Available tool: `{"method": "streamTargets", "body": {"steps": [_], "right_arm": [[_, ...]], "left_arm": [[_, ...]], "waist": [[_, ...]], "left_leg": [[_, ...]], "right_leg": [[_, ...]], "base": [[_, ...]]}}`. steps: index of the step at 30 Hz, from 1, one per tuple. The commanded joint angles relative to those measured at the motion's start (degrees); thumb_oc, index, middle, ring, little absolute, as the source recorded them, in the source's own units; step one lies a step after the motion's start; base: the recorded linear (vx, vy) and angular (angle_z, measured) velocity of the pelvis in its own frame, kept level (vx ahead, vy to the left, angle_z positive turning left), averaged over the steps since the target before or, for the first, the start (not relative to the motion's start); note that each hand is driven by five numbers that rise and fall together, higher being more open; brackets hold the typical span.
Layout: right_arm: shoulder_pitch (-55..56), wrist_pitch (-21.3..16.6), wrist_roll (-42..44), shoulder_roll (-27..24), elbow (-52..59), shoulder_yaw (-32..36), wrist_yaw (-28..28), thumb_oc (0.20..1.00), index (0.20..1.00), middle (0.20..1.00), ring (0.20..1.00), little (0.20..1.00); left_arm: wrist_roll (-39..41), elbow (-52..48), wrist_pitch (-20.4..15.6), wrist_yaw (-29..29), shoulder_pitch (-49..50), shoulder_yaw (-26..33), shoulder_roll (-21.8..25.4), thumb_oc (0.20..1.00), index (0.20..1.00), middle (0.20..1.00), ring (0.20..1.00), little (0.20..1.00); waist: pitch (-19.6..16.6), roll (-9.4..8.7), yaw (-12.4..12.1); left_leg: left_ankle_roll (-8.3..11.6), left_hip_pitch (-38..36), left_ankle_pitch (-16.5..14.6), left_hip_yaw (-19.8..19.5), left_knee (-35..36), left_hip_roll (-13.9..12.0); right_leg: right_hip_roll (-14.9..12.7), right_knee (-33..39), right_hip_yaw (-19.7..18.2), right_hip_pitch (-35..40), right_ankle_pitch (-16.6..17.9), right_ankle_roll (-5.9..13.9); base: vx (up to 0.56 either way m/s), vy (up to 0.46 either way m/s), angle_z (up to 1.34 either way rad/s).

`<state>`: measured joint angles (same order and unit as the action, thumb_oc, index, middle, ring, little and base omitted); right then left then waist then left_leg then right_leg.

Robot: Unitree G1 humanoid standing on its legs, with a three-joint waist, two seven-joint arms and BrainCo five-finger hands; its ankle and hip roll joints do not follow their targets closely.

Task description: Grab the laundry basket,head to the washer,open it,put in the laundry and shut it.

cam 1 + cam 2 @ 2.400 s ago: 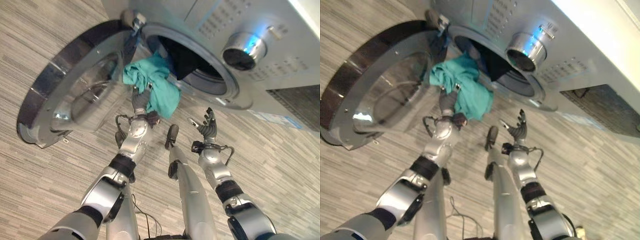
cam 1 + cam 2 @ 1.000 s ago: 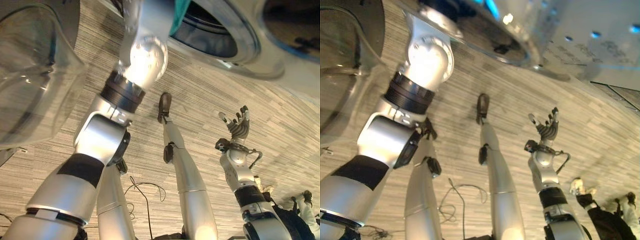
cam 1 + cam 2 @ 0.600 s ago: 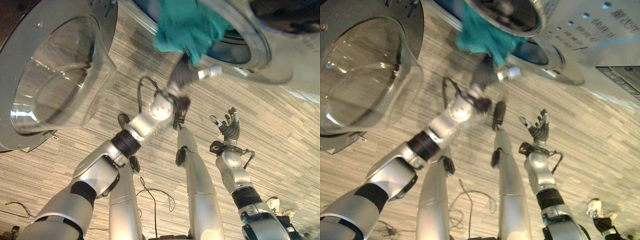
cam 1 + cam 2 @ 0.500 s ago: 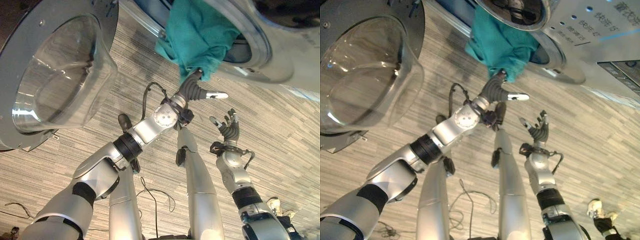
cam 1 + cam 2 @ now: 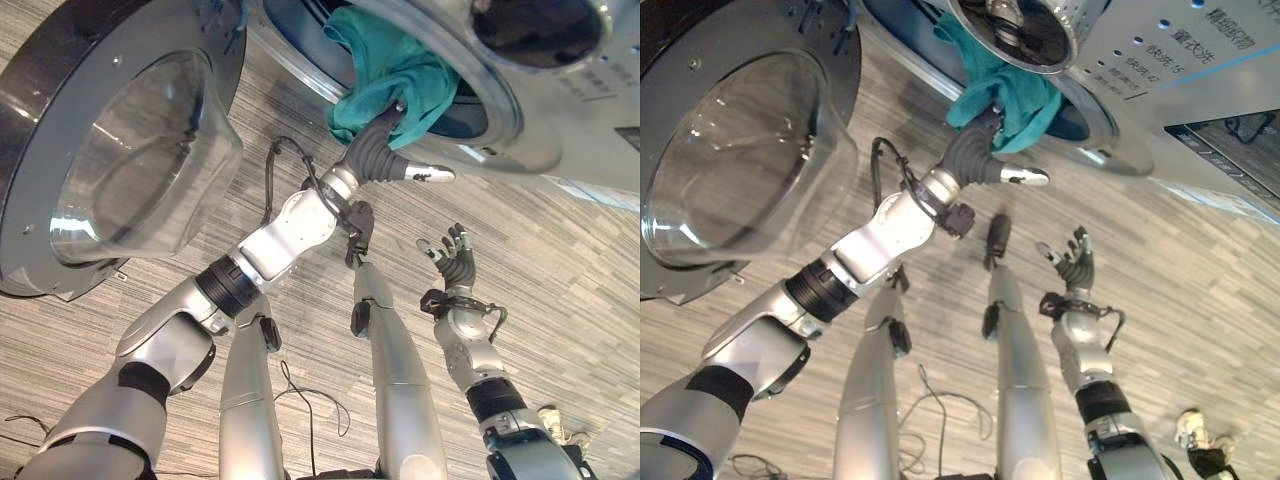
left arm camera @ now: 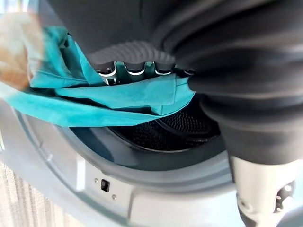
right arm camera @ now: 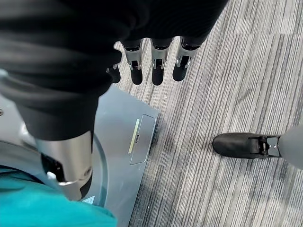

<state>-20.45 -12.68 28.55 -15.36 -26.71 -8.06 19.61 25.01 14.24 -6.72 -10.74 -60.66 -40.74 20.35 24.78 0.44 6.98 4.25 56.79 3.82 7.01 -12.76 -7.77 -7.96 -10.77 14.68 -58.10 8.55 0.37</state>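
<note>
Teal garment (image 5: pixel 398 75) half over washer drum lip (image 6: pixel 142 182), hanging outward | left hand (image 5: pixel 385 155) under it, fingers hidden in cloth, grip unclear | right hand (image 5: pixel 455 265) spread, empty, farther off

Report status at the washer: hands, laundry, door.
Left hand at the washer mouth, fingers buried in the teal cloth, which hangs half out. Right hand open, idle. Door wide open.

The left hand (image 5: pixel 385 158) has pushed the teal cloth (image 5: pixel 395 72) further into the drum, but it still hangs out over the washer rim
</note>
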Motion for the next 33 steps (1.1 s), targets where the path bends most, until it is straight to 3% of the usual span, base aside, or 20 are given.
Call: {"method": "streamTargets", "body": {"steps": [1,2,3,5,6,8,9,12,13,14,15,16,17,19,20,21,22,23,29,33], "right_arm": [[4.82,-2.13,2.41,-1.11,4.44,1.04,-1.0,1.0,1.0,1.0,1.0,1.0],[4.18,-2.36,2.68,-1.21,4.13,1.18,-0.69,1.0,1.0,1.0,1.0,1.0],[1.88,-2.89,3.03,-1.11,3.58,1.07,0.63,1.0,1.0,1.0,1.0,1.0],[0.07,-3.19,3.67,-0.85,3.2,0.98,1.17,1.0,1.0,1.0,1.0,1.0],[-3.0,-4.06,5.44,-0.24,2.51,-1.19,1.8,1.0,1.0,1.0,1.0,1.0],[-3.75,-4.55,5.62,-0.53,2.91,-1.78,1.88,1.0,1.0,1.0,1.0,1.0],[-3.91,-4.98,5.52,-0.64,3.39,-2.34,2.35,1.0,1.0,1.0,1.0,1.0],[-3.92,-5.25,6.06,-0.74,4.84,-3.56,3.17,1.0,1.0,1.0,1.0,1.0],[-3.35,-5.18,5.95,-1.02,6.88,-4.2,3.71,1.0,1.0,1.0,1.0,1.0],[-2.4,-4.8,5.74,-1.24,8.11,-4.08,4.28,1.0,1.0,1.0,1.0,1.0],[-2.38,-4.77,5.72,-1.27,8.17,-4.07,4.31,1.0,1.0,1.0,1.0,1.0],[-0.98,-4.69,4.52,-1.74,8.93,-3.87,4.93,1.0,1.0,1.0,1.0,1.0],[0.26,-4.62,3.45,-2.7,9.13,-1.99,5.75,1.0,1.0,1.0,1.0,1.0],[2.62,-5.73,3.41,-4.85,8.93,1.69,6.13,1.0,1.0,1.0,1.0,1.0],[2.62,-5.72,3.4,-4.84,8.93,1.72,6.13,1.0,1.0,1.0,1.0,1.0],[4.5,-7.4,2.86,-8.95,9.49,5.23,6.31,1.0,1.0,1.0,1.0,1.0],[5.06,-7.99,2.43,-10.2,9.88,6.67,6.13,1.0,1.0,1.0,1.0,1.0],[5.15,-8.97,2.12,-9.74,8.9,6.41,5.58,1.0,1.0,1.0,1.0,1.0],[7.27,-10.22,4.19,-9.05,6.55,4.53,2.83,1.0,1.0,1.0,1.0,1.0],[8.06,-10.21,3.98,-10.23,7.31,1.99,0.82,1.0,1.0,1.0,1.0,1.0]], "left_arm": [[3.26,0.12,-4.95,-2.75,0.1,2.36,-3.37,1.0,1.0,1.0,1.0,1.0],[0.93,1.88,-4.2,-3.08,-0.87,2.1,-4.44,1.0,1.0,1.0,1.0,1.0],[-7.9,11.31,-0.1,-5.47,-6.08,1.05,-8.68,1.0,1.0,1.0,1.0,1.0],[-9.93,18.59,1.35,-6.59,-10.47,1.4,-11.95,1.0,1.0,1.0,1.0,1.0],[-15.08,32.87,4.21,-11.72,-22.27,1.18,-16.36,1.0,1.0,1.0,1.0,1.0],[-17.0,37.82,5.18,-13.55,-26.47,1.35,-17.49,1.0,1.0,1.0,1.0,1.0],[-15.47,43.6,5.88,-16.63,-29.23,3.58,-19.26,1.0,1.0,1.0,1.0,1.0],[-7.07,49.92,4.44,-17.82,-35.87,8.47,-21.69,1.0,1.0,1.0,1.0,1.0],[-3.32,52.07,4.0,-18.66,-40.57,9.93,-21.58,1.0,1.0,1.0,1.0,1.0],[1.93,51.95,2.29,-19.44,-42.36,12.24,-21.41,1.0,1.0,1.0,1.0,1.0],[1.95,52.0,2.26,-19.41,-42.41,12.27,-21.42,1.0,1.0,1.0,1.0,1.0],[8.93,46.39,-1.93,-21.06,-44.42,14.5,-20.45,1.0,1.0,1.0,1.0,1.0],[10.13,41.04,-3.57,-21.67,-45.52,13.79,-16.97,1.0,1.0,1.0,1.0,1.0],[-6.83,39.48,1.97,-24.41,-47.97,5.47,-11.8,1.0,1.0,1.0,1.0,1.0],[-6.86,39.44,2.01,-24.44,-47.96,5.46,-11.82,1.0,1.0,1.0,1.0,1.0],[-32.64,45.67,9.74,-24.25,-56.47,-10.11,-7.22,1.0,1.0,1.0,1.0,1.0],[-45.83,47.67,12.32,-20.94,-60.54,-19.53,-6.34,1.0,1.0,1.0,1.0,1.0],[-53.66,50.59,12.14,-20.13,-56.51,-22.77,-5.69,1.0,1.0,1.0,1.0,1.0],[-70.44,48.22,9.0,-12.32,-49.95,-31.93,-0.32,1.0,1.0,1.0,1.0,1.0],[-72.95,48.03,12.15,-11.67,-45.98,-30.23,-0.39,1.0,1.0,1.0,1.0,1.0]], "waist": [[-2.67,0.75,-0.7],[-2.64,0.76,-0.72],[-2.66,0.47,-0.2],[-2.58,0.41,0.13],[-3.23,-0.18,1.51],[-3.2,-0.4,2.21],[-3.33,-0.71,3.09],[-3.46,-1.0,4.79],[-3.5,-1.75,6.57],[-3.53,-2.31,7.55],[-3.51,-2.31,7.52],[-3.49,-2.79,8.44],[-3.65,-2.74,8.96],[-3.62,-2.63,9.19],[-3.61,-2.65,9.16],[-3.82,-1.91,9.44],[-3.51,-1.66,9.37],[-3.22,-1.54,9.5],[-4.47,-0.8,8.96],[-4.38,-0.61,7.57]], "left_leg": [[-2.61,0.83,0.77,0.03,6.16,3.52],[-2.56,0.93,0.8,-0.03,6.26,3.54],[-2.49,1.24,0.74,-0.05,6.34,3.36],[-2.47,1.57,0.65,-0.01,6.16,3.27],[-2.49,2.14,0.35,0.21,5.63,2.97],[-2.46,2.35,0.13,0.43,5.33,2.83],[-2.42,2.53,-0.08,0.61,5.1,2.61],[-2.29,2.84,-0.29,1.21,4.7,2.21],[-2.16,2.88,-0.42,2.13,4.74,1.53],[-2.17,2.72,-0.65,2.66,4.52,1.18],[-2.17,2.69,-0.66,2.7,4.52,1.17],[-2.41,2.49,-1.18,3.35,4.11,0.68],[-2.61,2.17,-1.62,3.44,3.76,0.47],[-2.85,1.81,-1.85,3.56,3.59,0.27],[-2.85,1.79,-1.83,3.58,3.62,0.26],[-2.94,1.41,-2.17,3.71,3.76,-0.05],[-2.99,1.42,-2.22,3.64,3.72,-0.18],[-2.96,1.05,-2.51,3.56,3.55,-0.25],[-3.01,0.59,-3.01,3.1,3.36,0.11],[-2.99,0.19,-2.92,2.75,3.83,0.23]], "right_leg": [[3.59,-8.67,-0.25,5.31,-20.02,2.12],[3.59,-8.66,-0.36,5.18,-20.08,2.15],[3.61,-8.85,-0.75,4.75,-20.29,2.18],[3.59,-9.08,-0.85,4.39,-20.41,2.15],[3.87,-9.42,-1.17,3.88,-20.43,1.91],[3.98,-9.62,-1.5,3.6,-20.31,1.91],[4.05,-9.6,-1.91,3.36,-20.02,2.05],[4.3,-9.32,-2.72,3.15,-19.46,2.31],[4.77,-8.42,-3.32,3.37,-18.86,2.59],[4.95,-8.21,-3.62,3.63,-18.68,2.68],[4.95,-8.21,-3.65,3.64,-18.68,2.68],[5.0,-8.06,-3.73,4.0,-18.67,2.79],[5.12,-8.02,-3.73,4.27,-18.76,2.79],[5.03,-7.29,-3.71,4.76,-18.65,2.88],[5.04,-7.27,-3.72,4.77,-18.63,2.88],[4.98,-6.91,-4.03,4.85,-18.76,3.17],[4.96,-7.02,-4.11,4.73,-18.8,3.21],[5.03,-7.3,-4.06,4.89,-19.07,3.11],[5.32,-7.5,-4.23,5.05,-19.39,2.76],[5.25,-7.55,-4.2,5.16,-19.68,2.82]], "base": [[0.0,-0.008,0.05],[0.0,-0.014,0.04],[0.0,-0.005,0.04],[0.0,-0.004,0.09],[0.0,0.01,0.09],[0.0,0.023,0.05],[0.01,0.039,-0.01],[0.0,0.048,-0.05],[0.01,0.039,-0.05],[0.01,0.038,-0.16],[0.03,-0.031,-0.27],[0.04,-0.06,-0.39],[0.04,-0.073,-0.34],[0.02,-0.031,-0.2],[0.02,0.009,-0.1],[0.02,0.01,-0.05],[0.03,0.012,-0.03],[0.0,0.001,-0.04],[0.0,0.007,-0.02],[0.01,-0.01,-0.05]]}}
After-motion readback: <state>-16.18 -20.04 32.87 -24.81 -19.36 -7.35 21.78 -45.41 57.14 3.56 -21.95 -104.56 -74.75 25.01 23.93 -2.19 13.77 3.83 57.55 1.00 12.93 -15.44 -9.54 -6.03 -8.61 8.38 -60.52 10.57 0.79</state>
